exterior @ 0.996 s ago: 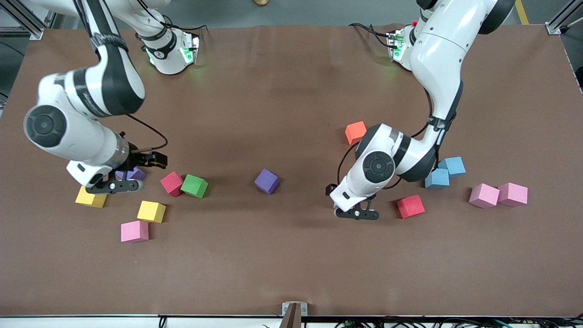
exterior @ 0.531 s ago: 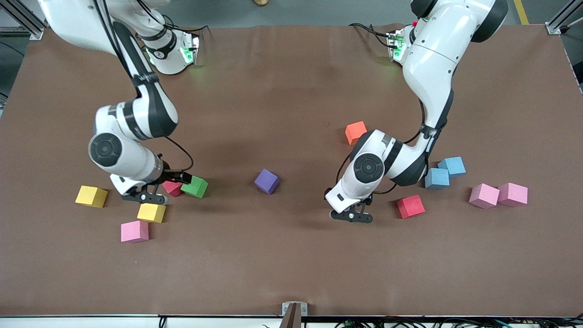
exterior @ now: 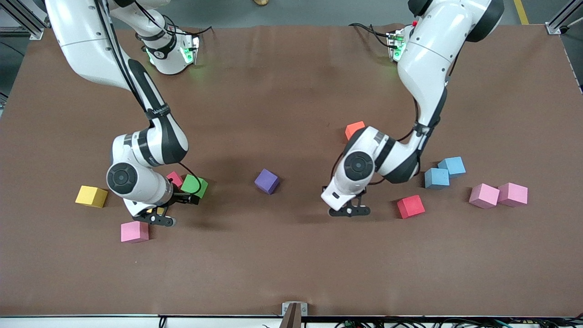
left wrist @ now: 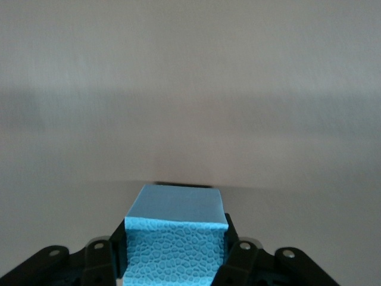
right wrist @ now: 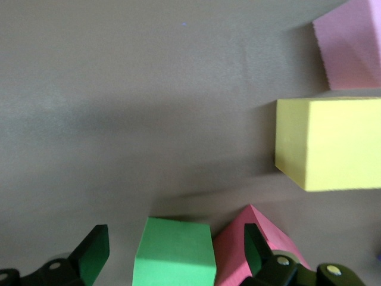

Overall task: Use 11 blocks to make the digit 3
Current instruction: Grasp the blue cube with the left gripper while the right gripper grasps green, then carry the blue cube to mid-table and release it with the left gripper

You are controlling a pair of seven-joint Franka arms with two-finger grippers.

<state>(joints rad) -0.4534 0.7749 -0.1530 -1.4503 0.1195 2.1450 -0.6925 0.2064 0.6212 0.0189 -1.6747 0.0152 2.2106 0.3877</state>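
No part of the digit 3 is built yet. The blocks [exterior: 410,206] lie scattered, singly or in loose pairs, on both sides of the middle purple block [exterior: 266,181]. Toward the left arm's end from it, the left gripper [exterior: 350,211] pinches a light blue block [left wrist: 175,238] low at the table. Toward the right arm's end, the right gripper [exterior: 157,219] hangs spread wide beside the green block [exterior: 195,186]. By my reckoning, every placement remains.

Block count: two yellow blocks [exterior: 91,196], three pink blocks [exterior: 134,232], two red blocks [exterior: 411,206], one green block [exterior: 194,186], two purple blocks [exterior: 267,181], one orange block [exterior: 353,129], two light blue blocks [exterior: 437,178] on the worktop [exterior: 291,91], plus one held light blue block [left wrist: 175,238] in the left hand [exterior: 348,210]
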